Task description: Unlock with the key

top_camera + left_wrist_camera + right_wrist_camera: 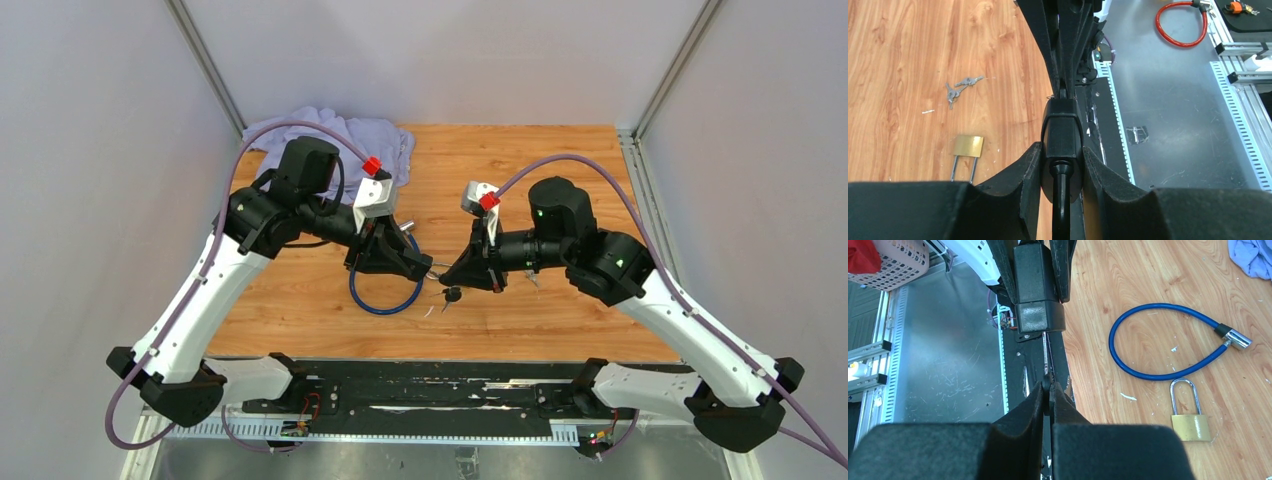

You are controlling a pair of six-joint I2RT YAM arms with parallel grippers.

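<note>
A black rectangular lock body (1062, 127) is held in the air between the two arms, in the middle of the top view, above the wooden table (560, 180). It is gripped by the left gripper (1062, 156): the jaws are partly closed, and their pads are pressed on both sides of the body. A black round bar is seen coming out of its near end, at the bottom centre of the left wrist view.

The right gripper (1048, 388) is seen opposite to it. Its jaws are pressed almost together on a thin metal key (1046, 352). The blade is directed to the end face of the lock body, in the upper centre of the right wrist view. How deep the blade is inside cannot be told.

On the table, a blue cable lock (1158, 305) with a silver end is laid in a loop at the right of that view. A brass padlock (1191, 427) is laid just below the loop. A bunch of small grey keys (959, 88) is seen at the upper left of the left wrist view. A pale blue crumpled cloth (340, 135) is placed at the far left edge of the table.
</note>
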